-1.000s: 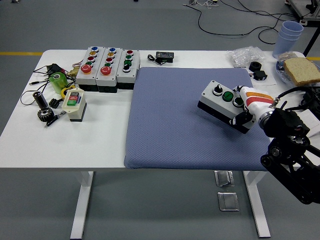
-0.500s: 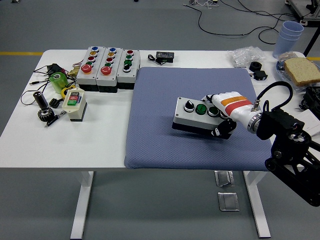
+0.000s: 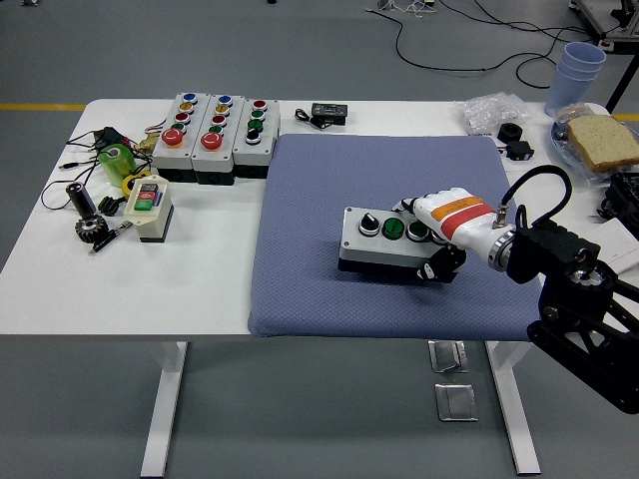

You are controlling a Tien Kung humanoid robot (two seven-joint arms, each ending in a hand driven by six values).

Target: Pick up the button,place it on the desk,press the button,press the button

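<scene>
Robot at work on a cluttered white table point(image 3: 60, 289): its right hand point(image 3: 444, 230), gloved in white with an orange band, is clamped on the right end of a grey push-button box point(image 3: 384, 244), fingers over the top and thumb down the front face. The box sits right of centre in the frame on a blue-grey mat point(image 3: 310, 259), its underside at or almost on the cloth; from here it is hard to tell whether the right end is fully down. Three controls show along its top: a black knob, a green button point(image 3: 393, 229), and one partly hidden by the fingers.

The job now looks to be the put-down. Done well, that means settling the box flat before the fingers let go, then drawing the hand off to the right without dragging the box or brushing a button early. Pressing should wait until the box rests square and steady.

At upper left stand three similar button boxes point(image 3: 215, 135). A slice of bread point(image 3: 604, 140) lies at upper right. The left hand is out of frame.
</scene>
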